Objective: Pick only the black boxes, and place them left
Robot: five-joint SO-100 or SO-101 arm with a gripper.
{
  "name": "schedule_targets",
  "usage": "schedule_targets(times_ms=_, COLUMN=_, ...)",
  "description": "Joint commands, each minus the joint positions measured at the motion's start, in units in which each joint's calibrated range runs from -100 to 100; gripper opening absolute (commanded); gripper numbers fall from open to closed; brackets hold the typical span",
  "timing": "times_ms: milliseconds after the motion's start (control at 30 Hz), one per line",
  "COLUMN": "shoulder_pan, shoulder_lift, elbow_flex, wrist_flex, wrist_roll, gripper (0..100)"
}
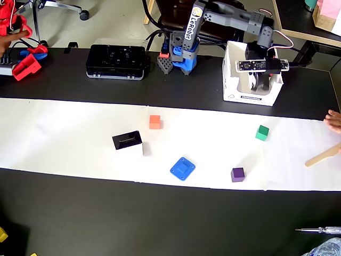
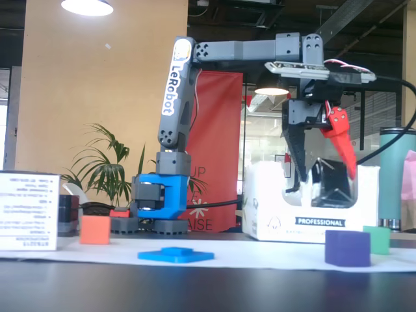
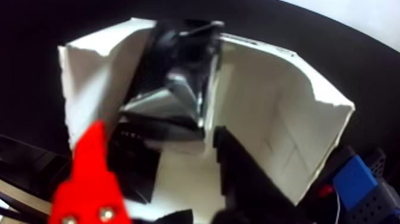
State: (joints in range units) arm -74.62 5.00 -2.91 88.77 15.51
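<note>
Gripper (image 2: 320,177): pointed straight down into the white open-topped carton (image 1: 234,93), fingers spread, nothing visibly pinched.
Arm (image 2: 244,49): upper link upright, forearm stretched level toward the right in the fixed view.
Black boxes: some lay inside the carton (image 3: 169,98); another (image 1: 128,141) stood on the white paper strip (image 1: 64,133), left in the overhead view.

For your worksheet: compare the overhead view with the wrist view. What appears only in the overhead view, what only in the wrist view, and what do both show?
Only the overhead view shows the black box lying on the white paper strip, along with the orange cube, green cube, purple cube and blue plate. Only the wrist view shows the inside of the white carton up close, where dark items sit. Both show that carton and the claw above it.
</note>
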Motion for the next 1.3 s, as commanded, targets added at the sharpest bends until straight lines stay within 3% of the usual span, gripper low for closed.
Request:
schedule_targets(times_ms=0, shoulder_pan=-1.6, shoulder_lift=-1.6, elbow_flex=-5.9, wrist_flex=-0.6, wrist_roll=0.5, gripper=40)
schedule_targets(times_ms=433, shoulder_pan=5.4, shoulder_lift=-20.7, elbow_flex=-8.0, wrist_flex=0.2, wrist_roll=6.6, gripper=40)
schedule_targets(times_ms=633, shoulder_pan=17.6, shoulder_lift=-29.0, elbow_flex=-8.2, wrist_flex=1.1, wrist_roll=6.0, gripper=40)
schedule_targets(times_ms=867, shoulder_pan=33.1, shoulder_lift=-31.6, elbow_flex=-8.7, wrist_flex=10.0, wrist_roll=5.8, gripper=40)
schedule_targets(times_ms=967, shoulder_pan=40.6, shoulder_lift=-31.6, elbow_flex=-11.4, wrist_flex=10.3, wrist_roll=1.5, gripper=40)
schedule_targets(times_ms=1267, shoulder_pan=49.7, shoulder_lift=-30.1, elbow_flex=-13.4, wrist_flex=10.4, wrist_roll=-1.4, gripper=40)
